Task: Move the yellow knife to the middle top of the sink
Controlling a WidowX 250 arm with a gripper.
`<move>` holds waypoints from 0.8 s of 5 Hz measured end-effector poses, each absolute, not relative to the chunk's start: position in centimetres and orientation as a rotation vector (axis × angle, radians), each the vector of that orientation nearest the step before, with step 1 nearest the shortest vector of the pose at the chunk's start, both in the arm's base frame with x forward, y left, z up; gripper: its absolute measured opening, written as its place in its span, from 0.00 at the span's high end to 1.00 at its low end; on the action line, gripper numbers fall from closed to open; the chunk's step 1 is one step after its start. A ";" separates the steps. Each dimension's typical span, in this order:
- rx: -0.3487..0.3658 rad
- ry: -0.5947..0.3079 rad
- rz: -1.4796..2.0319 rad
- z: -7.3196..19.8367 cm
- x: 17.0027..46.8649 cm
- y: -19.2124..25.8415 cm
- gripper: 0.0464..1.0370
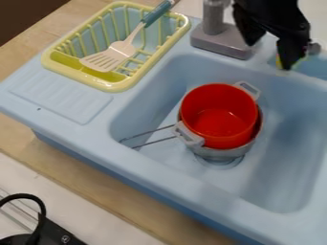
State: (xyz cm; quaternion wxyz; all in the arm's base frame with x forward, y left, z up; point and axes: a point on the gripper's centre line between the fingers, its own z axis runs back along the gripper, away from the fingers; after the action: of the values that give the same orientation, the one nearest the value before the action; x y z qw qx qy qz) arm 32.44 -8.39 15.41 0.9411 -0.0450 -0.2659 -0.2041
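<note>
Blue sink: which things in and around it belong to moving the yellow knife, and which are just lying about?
For the job:
- claw
- blue sink
- small yellow piece by the claw, probably the knife, mostly hidden

Just lying about:
- red pot
- metal vessel under it
- spatula
- yellow rack holding the spatula

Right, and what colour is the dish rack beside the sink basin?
Pale yellow; the rack shows best in the camera view.
</note>
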 end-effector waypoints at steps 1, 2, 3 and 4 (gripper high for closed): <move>-0.034 -0.547 -0.442 16.8 29.9 -7.0 0.04; -0.019 -0.444 -0.434 16.7 27.6 -5.3 0.04; 0.002 -0.366 -0.368 16.4 25.7 -2.9 0.04; 0.009 -0.309 -0.294 15.5 24.9 -0.5 0.04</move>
State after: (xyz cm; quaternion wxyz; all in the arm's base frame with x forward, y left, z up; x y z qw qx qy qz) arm 24.89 -0.45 15.46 0.9773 0.0042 -0.1533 -0.1458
